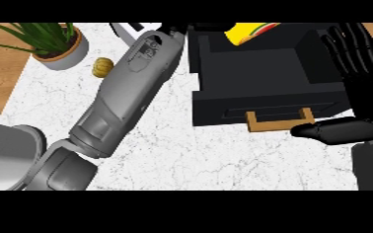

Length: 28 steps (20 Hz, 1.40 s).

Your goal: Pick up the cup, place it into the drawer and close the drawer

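Black drawer (pixel 262 86) stood open with something yellow (pixel 247 33) at its back; I saw my right hand (pixel 350 74) spread wide, my left hand's state hidden.

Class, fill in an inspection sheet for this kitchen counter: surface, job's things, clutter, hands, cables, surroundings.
Surface: white marbled counter, wood showing at the left edge.
Job's things: dark drawer open, tan handle facing the robot; cup not identifiable.
Clutter: potted plant; small yellow object beside it; yellow item at the drawer's back edge.
Hands: right hand open, fingers up, over the drawer's right side; left hand hidden past its forearm.
Cables: nothing seen.
Surroundings: grey rounded shape, lower left.
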### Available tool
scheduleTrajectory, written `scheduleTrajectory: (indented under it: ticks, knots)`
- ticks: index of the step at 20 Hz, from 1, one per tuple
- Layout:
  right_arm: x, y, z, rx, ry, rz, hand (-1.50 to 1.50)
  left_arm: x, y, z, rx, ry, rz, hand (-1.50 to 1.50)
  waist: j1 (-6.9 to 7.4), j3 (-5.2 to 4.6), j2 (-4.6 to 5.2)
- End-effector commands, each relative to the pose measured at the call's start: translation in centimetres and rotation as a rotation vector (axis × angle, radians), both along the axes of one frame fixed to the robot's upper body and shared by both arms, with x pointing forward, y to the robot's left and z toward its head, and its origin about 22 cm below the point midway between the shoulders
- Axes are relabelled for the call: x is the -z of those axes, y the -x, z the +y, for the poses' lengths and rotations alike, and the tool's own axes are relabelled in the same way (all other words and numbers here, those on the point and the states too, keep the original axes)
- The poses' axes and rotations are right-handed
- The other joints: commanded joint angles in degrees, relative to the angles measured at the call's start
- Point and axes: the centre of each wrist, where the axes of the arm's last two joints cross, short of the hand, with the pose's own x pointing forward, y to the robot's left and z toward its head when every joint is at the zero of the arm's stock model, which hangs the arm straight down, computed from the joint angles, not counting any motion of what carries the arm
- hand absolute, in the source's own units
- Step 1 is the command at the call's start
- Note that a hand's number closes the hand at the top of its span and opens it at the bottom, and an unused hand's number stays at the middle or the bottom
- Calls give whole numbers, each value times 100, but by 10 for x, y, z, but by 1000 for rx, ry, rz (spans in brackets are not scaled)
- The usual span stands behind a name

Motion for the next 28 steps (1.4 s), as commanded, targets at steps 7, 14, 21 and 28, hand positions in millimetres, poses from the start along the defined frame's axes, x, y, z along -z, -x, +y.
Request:
scheduleTrajectory:
  ticks: [7,14,21,28]
  knots:
    - [-23,-12,17,-72,13,-29,-150,26,-4,-5,33,-225,160,150,-466,4,130]
    - [-16,-15,28,-144,21,-38,-150,55,1,4,46,-233,203,-150,-805,3,207]
    - [-19,-21,59,-415,-19,-18,150,47,3,1,79,-7,173,-150,-877,-3,227]
    - [-17,-18,78,-676,218,101,150,33,4,-3,93,192,59,-150,-612,-17,143]
